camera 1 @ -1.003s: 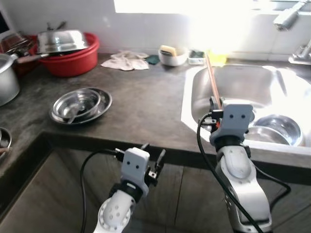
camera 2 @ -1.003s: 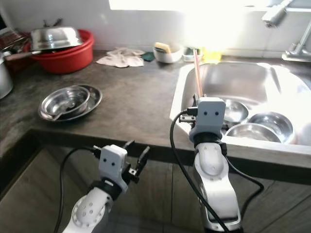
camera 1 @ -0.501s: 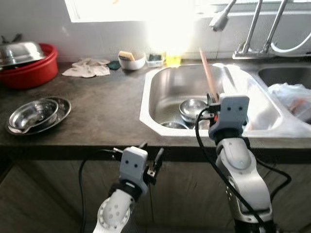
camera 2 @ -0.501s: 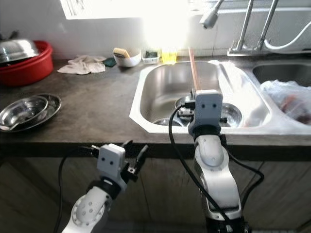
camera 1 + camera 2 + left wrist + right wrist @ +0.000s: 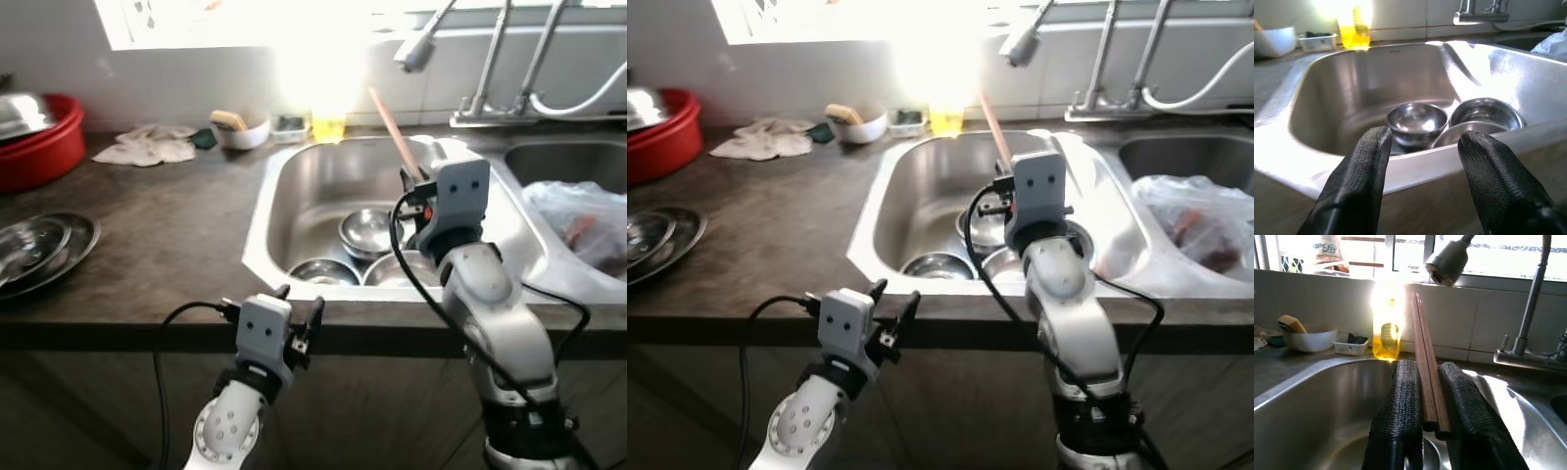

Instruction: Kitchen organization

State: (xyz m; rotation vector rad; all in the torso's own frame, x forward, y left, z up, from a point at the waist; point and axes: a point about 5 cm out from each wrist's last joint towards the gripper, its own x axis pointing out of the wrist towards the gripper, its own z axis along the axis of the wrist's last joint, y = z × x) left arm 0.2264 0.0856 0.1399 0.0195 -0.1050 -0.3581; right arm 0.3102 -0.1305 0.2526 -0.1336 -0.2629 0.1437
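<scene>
Our right gripper [image 5: 1422,431] is clamped on a pair of slim brown wooden chopsticks [image 5: 1422,357], slanting toward twelve o'clock above the stainless steel sink [image 5: 265,235]. They look light, stiff and liable to slip, so the hold near their lower ends seems sound. Our left gripper [image 5: 1422,147] hangs spread at the front edge of the dark stone counter [image 5: 167,225].

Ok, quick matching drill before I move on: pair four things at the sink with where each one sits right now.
Things:
1. chopsticks
2. steel bowls
3. yellow bottle
4. plastic bag

Places:
A. in the basin on the right
B. on the ledge behind the sink
C. clamped in the right gripper
D. in the bottom of the left basin

Pairs: 1-C, 2-D, 3-B, 4-A
</scene>
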